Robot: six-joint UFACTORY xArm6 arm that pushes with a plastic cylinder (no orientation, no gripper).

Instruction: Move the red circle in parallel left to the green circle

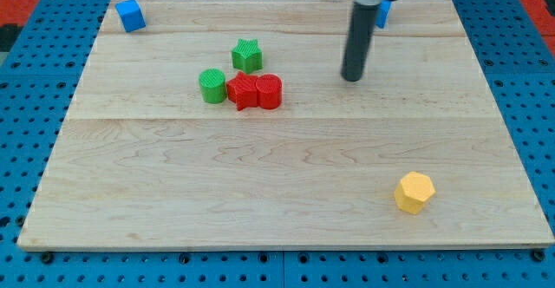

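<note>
While scanning from the view's left: blue block (130, 15) parked way up near the top-left corner of the wooden desk (260, 201), well apart from everything else. Shape hard to call, maybe a cube.

Next over, a tight little cluster left of centre. Green circle (212, 86) on the cluster's left end, touching or just about touching a red star-ish block (244, 91) on its right. Red circle (270, 91) right after that, pressed up against the red star's right side, so sitting to the right of the green circle with the other red piece in between. Green star (247, 55) just above the pair, near them but apart, closer to the view's top.

Further right, dark rod coming down from the top edge, my tip (351, 78) resting on the desk, clearly to the right of the red circle and a touch higher in the view, not touching any block. No jaws on this rig, just the rod, so nothing held.

Second blue block (382, 12) peeking out behind the rod near the top edge, mostly hidden.

Yellow hexagon-looking block (414, 192) alone down by the bottom-right, well apart from the rest.
</note>
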